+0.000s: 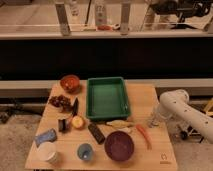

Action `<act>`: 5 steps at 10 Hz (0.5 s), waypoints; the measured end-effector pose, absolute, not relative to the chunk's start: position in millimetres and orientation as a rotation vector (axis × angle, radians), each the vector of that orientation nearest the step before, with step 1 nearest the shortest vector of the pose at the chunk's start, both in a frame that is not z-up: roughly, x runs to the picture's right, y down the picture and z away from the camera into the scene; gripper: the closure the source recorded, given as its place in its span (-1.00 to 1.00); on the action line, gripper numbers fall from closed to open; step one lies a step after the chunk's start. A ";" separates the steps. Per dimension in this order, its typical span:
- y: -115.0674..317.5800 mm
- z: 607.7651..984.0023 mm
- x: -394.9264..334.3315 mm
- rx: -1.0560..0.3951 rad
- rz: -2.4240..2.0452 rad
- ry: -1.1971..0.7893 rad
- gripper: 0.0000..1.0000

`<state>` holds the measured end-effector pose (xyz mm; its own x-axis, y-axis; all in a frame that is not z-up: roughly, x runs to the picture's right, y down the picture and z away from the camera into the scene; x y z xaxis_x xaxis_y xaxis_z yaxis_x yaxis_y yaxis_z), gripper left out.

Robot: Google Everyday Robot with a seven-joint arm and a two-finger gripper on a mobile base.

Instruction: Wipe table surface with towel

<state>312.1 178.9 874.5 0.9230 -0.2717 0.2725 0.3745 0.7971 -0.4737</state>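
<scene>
Tabletop [140, 102]: the pale wooden surface you are to wipe fills the lower middle of the camera view; its ring logo [163, 157] sits at the 5 o'clock corner.
Left side: a white cup [47, 152] at 8 o'clock, an orange-brown bowl [70, 82] at 10 o'clock, and small dark items between them.
Centre: the green tray [107, 97] sits towards 12 o'clock; leave it out of the wipe.
Front: a purple bowl [119, 146] at 6 o'clock, with a pale item [120, 124] just behind it.
Right strip: an orange stick-like thing [143, 135] lies at 4 o'clock; the rest is bare wood.
Hand [151, 120]: low at the 3 o'clock edge, at the end of the white arm [175, 102]; you cannot tell whether it is wide, narrow or holding anything.
Towel: you cannot make one out for certain.
Step in hand, as a judgement: getting the hand onto the open right strip.
Doing it well: press flat and lightly, stroke from 2 towards 4 o'clock, stop short of the orange thing and the tray wall, and avoid sweeping items off the edge.
</scene>
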 end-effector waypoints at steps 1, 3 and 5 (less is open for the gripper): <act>169.9 881.7 312.0 -0.545 -0.340 -0.188 1.00; 150.7 897.1 307.3 -0.542 -0.326 -0.172 1.00; 132.7 913.3 306.8 -0.539 -0.308 -0.152 1.00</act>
